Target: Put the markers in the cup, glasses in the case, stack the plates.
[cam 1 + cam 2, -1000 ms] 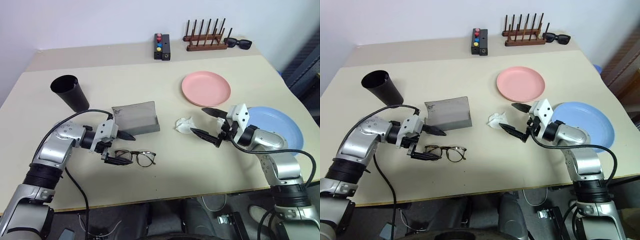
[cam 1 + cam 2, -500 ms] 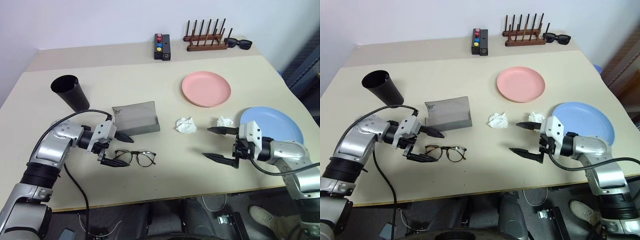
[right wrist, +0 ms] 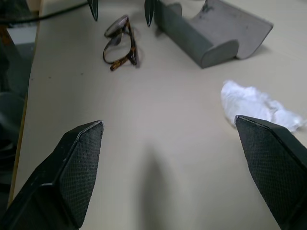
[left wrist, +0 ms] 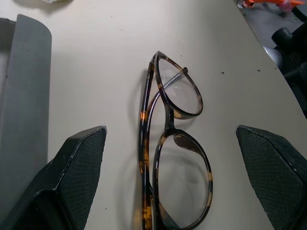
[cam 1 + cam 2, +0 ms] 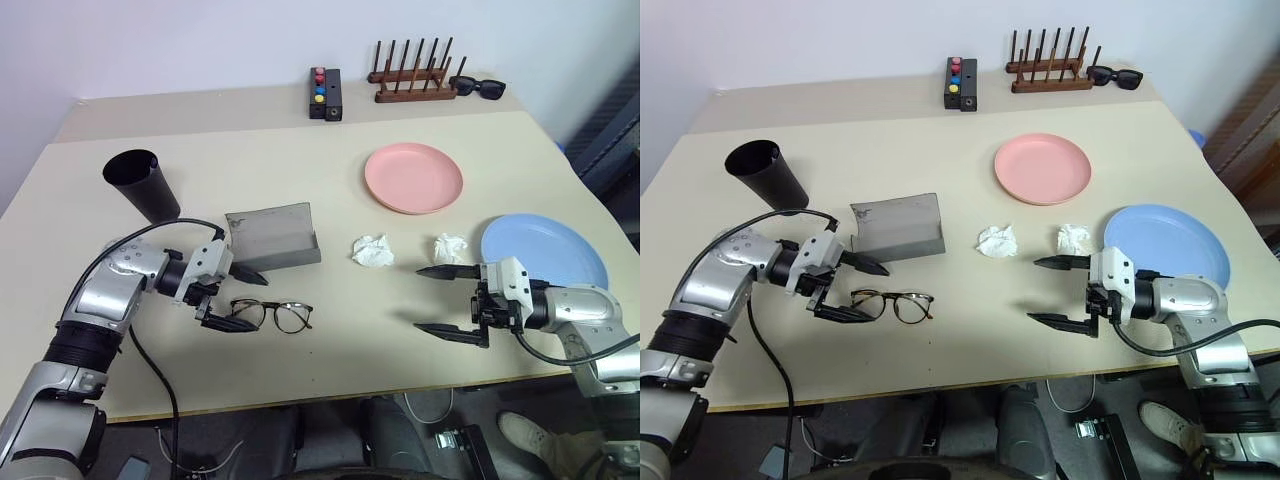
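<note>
The glasses (image 5: pixel 276 316) lie on the table just in front of the grey case (image 5: pixel 270 238), which stands open. My left gripper (image 5: pixel 250 303) is open at the left end of the glasses, which lie between its two fingers (image 4: pixel 170 163) on the table. The black cup (image 5: pixel 142 183) stands at the far left. The pink plate (image 5: pixel 413 177) sits at the back right and the blue plate (image 5: pixel 545 252) near the right edge, apart from each other. My right gripper (image 5: pixel 420 298) is open and empty, left of the blue plate, pointing left. The markers are out of view.
Two crumpled white tissue wads (image 5: pixel 373 251) (image 5: pixel 450 247) lie between the case and the blue plate. At the back stand a black box with coloured buttons (image 5: pixel 323 92), a wooden peg rack (image 5: pixel 412 75) and black sunglasses (image 5: pixel 475 87).
My right gripper has drawn back from the tissue wads toward the front right and turned to point left, uncovering the second wad. The left gripper and the glasses have stayed in place.
</note>
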